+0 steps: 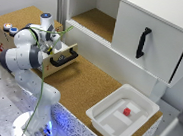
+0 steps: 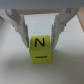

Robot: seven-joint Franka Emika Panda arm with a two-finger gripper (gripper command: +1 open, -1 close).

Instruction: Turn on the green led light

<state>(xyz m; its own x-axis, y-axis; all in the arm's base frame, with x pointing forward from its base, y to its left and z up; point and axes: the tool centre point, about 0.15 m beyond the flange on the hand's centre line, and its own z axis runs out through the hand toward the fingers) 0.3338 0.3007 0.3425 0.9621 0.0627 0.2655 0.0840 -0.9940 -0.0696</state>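
the green led light cannot be picked out; two buttons (image 1: 10,28) sit on the box at the counter's (image 1: 85,85) far corner, on the exterior view's left. the end effector (image 2: 40,40) is around a yellow block (image 2: 40,48) marked "n". likely risk: with the block between the fingers, a press could slip or hit the wrong button. counted: one yellow block, one red block (image 1: 127,112), one white bin (image 1: 99,115).
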